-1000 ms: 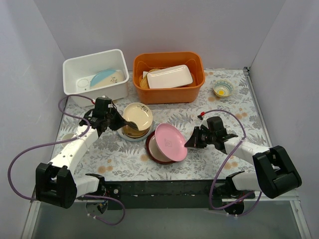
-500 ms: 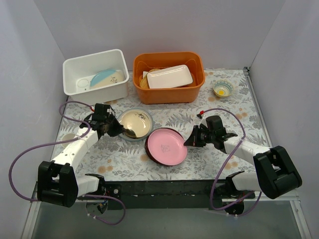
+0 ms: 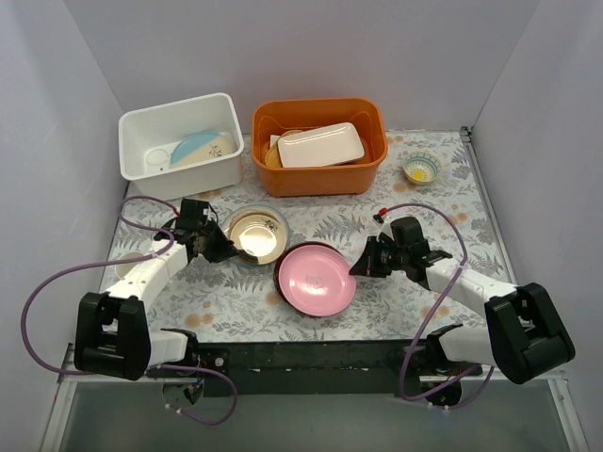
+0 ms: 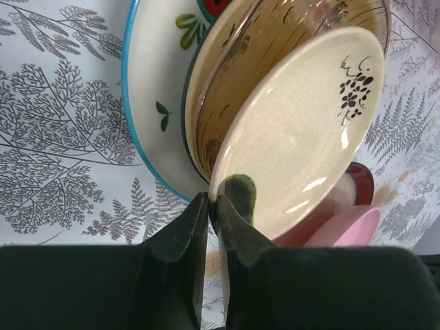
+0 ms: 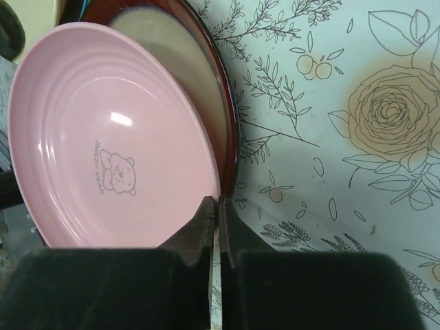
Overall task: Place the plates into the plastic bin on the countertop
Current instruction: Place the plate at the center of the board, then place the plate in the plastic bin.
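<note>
Left gripper (image 4: 210, 206) just opening around the rim of a cream plate (image 4: 295, 130), right gripper (image 5: 216, 213) pinched shut on the pink plate (image 5: 110, 137); both tilt over lower plates (image 4: 155, 103) on the desk (image 3: 415, 217), in front of the plastic bin (image 3: 184, 176). Risk: thin edge pinches, so either plate may pivot or slip on the lift and strike what lies below. The lower plates are mostly covered.
</note>
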{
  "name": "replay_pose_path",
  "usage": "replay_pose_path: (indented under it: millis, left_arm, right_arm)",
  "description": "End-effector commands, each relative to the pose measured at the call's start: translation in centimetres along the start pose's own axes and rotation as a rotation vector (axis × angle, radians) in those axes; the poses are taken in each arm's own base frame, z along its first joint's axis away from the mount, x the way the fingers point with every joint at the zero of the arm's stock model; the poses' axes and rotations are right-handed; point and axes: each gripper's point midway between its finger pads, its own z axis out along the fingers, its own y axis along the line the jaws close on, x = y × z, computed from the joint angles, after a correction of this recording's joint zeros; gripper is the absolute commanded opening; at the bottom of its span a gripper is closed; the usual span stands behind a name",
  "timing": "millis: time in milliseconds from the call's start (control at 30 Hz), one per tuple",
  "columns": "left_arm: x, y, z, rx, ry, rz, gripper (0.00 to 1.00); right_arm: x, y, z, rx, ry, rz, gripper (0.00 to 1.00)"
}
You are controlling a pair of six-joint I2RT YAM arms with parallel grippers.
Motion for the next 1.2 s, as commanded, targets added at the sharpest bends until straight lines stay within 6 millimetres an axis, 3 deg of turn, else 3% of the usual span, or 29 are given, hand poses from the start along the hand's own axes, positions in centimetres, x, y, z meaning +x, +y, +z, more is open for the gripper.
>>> replay_pose_path:
  millis: [0, 267, 433, 633, 767, 867, 1167]
  left_arm:
    - [-0.8, -0.1, -0.1, 0.004, -0.017, 0.015, 0.12]
    - [-2.7, -0.8, -0.6, 0.019, -0.049, 0.017, 0.21]
    - [-3.5, -2.1, -1.5, 0.063, -0.058, 0.04, 0.53]
    - [-3.7, -4.9, -4.1, 0.202, -0.083, 0.116, 0.71]
    - [-2.6, -6.9, -5.9, 0.332, -0.051, 0.186, 0.91]
    - [-1.6, -7.8, -6.5, 0.406, -0.007, 0.243, 0.98]
    - [1.8, -9.2, -7.2, 0.582, 0.15, 0.348, 0.97]
  right_arm:
    - [-2.5, 2.1, -0.9, -0.041, -0.059, -0.048, 0.01]
    - [-3.2, 3.3, -1.8, -0.061, -0.073, -0.058, 0.01]
    - [-3.8, 4.1, -2.2, -0.078, -0.088, -0.066, 0.01]
    - [-4.4, 5.2, -2.7, -0.095, -0.101, -0.064, 0.01]
    - [-4.8, 6.1, -2.6, -0.114, -0.107, -0.063, 0.01]
    - [-5.0, 7.0, -2.4, -0.126, -0.108, -0.066, 0.01]
    - [-5.9, 8.6, -2.4, -0.134, -0.134, -0.064, 0.01]
